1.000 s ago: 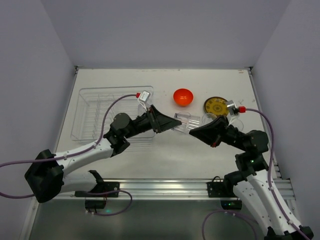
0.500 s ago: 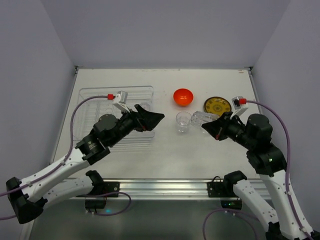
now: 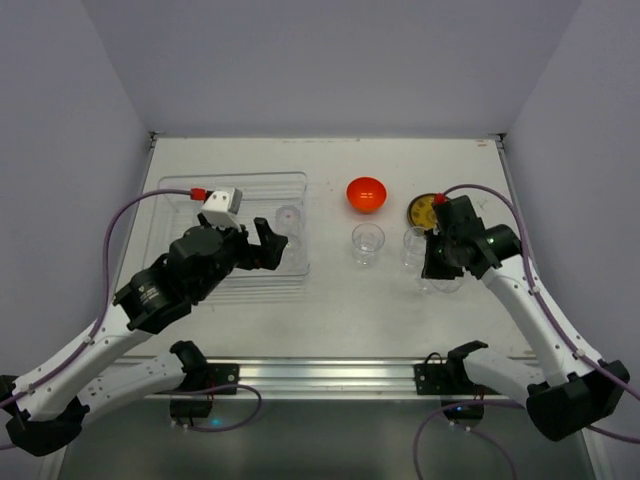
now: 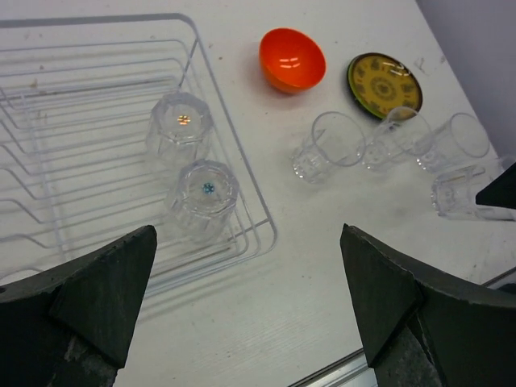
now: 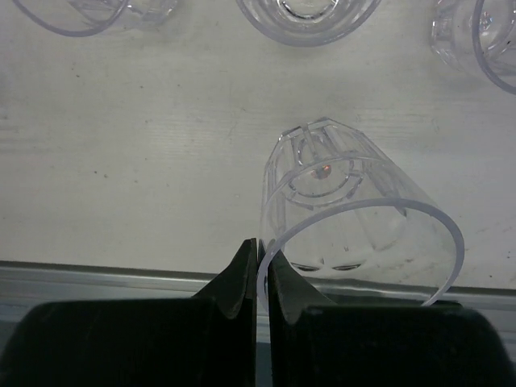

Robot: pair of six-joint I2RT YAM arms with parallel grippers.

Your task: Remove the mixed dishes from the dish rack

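The clear dish rack [image 3: 190,235] stands at the left and holds two upturned clear glasses [image 4: 179,121] [image 4: 203,193]. My left gripper [image 3: 266,246] is open and empty above the rack's right end. The orange bowl [image 3: 367,193] and the yellow patterned plate [image 3: 422,208] sit on the table. Clear glasses [image 3: 367,243] [image 3: 413,245] stand upright right of the rack. My right gripper [image 5: 262,246] is shut on the rim of a clear glass [image 5: 355,210], tilted and low over the table near the front right [image 3: 441,279]. No black plate is in view.
Other glasses [image 5: 306,16] [image 5: 476,32] stand close behind the held glass. The table's metal front rail [image 3: 330,372] runs just in front of it. The right arm [image 3: 480,245] covers part of the yellow plate.
My left gripper has drawn back left from the table's middle to the rack's right end, leaving a glass standing. My right gripper has carried a glass right and nearer, down beside the other glasses.
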